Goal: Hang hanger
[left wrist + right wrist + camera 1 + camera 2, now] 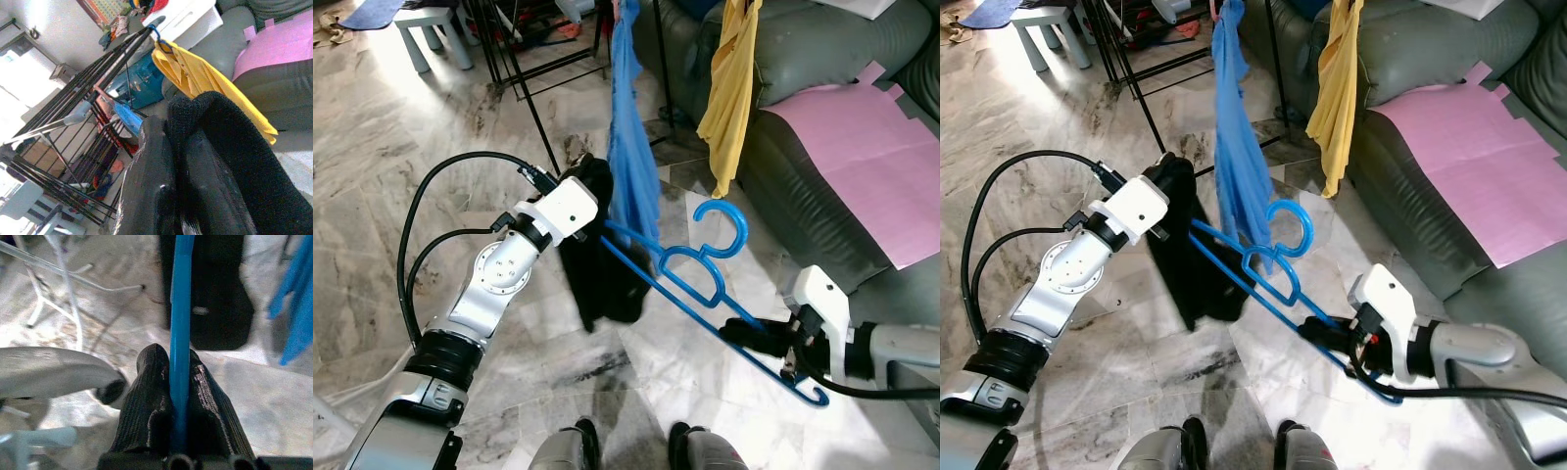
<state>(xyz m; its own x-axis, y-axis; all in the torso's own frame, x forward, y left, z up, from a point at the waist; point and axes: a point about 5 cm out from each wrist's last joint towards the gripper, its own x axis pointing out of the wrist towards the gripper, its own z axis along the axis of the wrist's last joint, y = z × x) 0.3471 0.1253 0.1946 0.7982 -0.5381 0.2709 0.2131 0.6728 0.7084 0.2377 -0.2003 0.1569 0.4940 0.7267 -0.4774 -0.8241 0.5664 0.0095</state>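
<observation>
A blue plastic hanger (180, 308) is held slantwise low over the marble floor, its hook (703, 257) pointing up. My right gripper (754, 338) is shut on the hanger's upper arm near its right end, and both fingers (146, 396) press the arm. A black garment (602, 279) hangs beside the hanger's left end. There my left gripper (595, 233) is shut on the garment, whose black knit cloth (234, 147) lies over its fingers. The hook is free and touches nothing.
A black drying rack (524, 93) stands ahead, with a blue garment (628, 147) and a yellow one (729, 88) hanging from it. A grey sofa (803, 59) with a pink sheet (871, 157) fills the right. A small pale table (431, 24) is far left.
</observation>
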